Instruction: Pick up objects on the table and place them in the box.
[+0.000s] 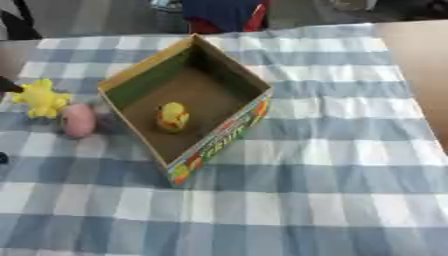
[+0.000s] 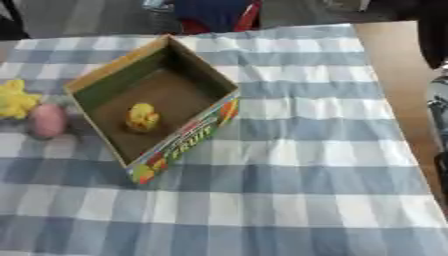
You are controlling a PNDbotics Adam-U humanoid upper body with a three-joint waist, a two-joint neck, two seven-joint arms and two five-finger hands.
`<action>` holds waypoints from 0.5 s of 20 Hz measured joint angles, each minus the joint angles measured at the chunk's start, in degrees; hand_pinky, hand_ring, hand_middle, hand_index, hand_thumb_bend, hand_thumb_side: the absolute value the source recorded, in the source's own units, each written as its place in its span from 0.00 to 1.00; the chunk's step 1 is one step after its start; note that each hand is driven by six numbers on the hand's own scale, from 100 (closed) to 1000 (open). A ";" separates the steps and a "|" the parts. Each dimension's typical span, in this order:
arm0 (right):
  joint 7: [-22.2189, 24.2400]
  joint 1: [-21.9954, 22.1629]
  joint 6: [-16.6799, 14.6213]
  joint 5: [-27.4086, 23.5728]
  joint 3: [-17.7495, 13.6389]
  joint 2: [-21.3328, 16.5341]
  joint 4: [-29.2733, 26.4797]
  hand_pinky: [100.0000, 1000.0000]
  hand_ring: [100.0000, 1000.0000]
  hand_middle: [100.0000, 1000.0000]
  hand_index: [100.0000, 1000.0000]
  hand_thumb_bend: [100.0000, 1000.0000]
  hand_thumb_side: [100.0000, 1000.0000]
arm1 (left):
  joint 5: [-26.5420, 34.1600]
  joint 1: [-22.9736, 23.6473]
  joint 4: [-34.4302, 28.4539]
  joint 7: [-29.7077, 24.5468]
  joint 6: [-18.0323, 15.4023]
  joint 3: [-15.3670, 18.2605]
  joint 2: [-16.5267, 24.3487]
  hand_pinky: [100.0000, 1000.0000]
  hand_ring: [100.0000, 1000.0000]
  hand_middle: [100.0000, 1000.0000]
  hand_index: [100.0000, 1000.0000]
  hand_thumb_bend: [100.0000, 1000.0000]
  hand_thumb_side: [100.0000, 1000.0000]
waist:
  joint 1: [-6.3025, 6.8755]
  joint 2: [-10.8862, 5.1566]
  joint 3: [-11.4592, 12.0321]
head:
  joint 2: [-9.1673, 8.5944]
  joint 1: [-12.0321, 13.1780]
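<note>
Yellow toy (image 1: 39,99): on the checked cloth (image 1: 332,165) outside the box, at the far left of the table.
Left hand (image 1: 5,85): a dark tip shows at the left eye view's edge, at 10 o'clock of the yellow toy and just beside it; whether the hand is open or closed cannot be told.
Pink egg (image 1: 78,120): at 4 o'clock of the yellow toy, close against it, near the box's left wall.
Box (image 1: 229,134): open-topped cardboard, set cornerwise, at 3 o'clock of both loose things.
Yellow figure (image 1: 172,116): already on the box floor, toward its 6 o'clock corner.
Right hand (image 2: 439,117): a dark and silver part at the right eye view's right edge; its state cannot be told.
Step in hand: probably taking the yellow toy.
Doing it well: lift clear of the egg so it does not roll, carry over the near wall, release above bare floor.
Count: one box; three objects, one inside, two outside.
</note>
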 measured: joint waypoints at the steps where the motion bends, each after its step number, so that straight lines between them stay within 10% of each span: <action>1: 0.00 0.00 0.01 0.00 0.00 0.02 0.00 0.64 0.68 0.64 0.85 0.00 0.90 | 0.42 -0.30 0.11 -0.75 -0.30 -0.20 -0.22 0.52 0.83 0.82 0.96 0.78 0.51 | 0.02 0.01 -0.07 | -0.07 0.00; 10: 0.10 -0.08 0.87 0.15 0.07 0.86 0.00 0.64 0.68 0.64 0.84 0.00 0.90 | 8.85 -2.25 1.05 -6.29 -0.02 -1.42 -2.65 0.49 0.80 0.81 0.97 0.74 0.31 | 0.19 0.26 -0.61 | -0.32 0.00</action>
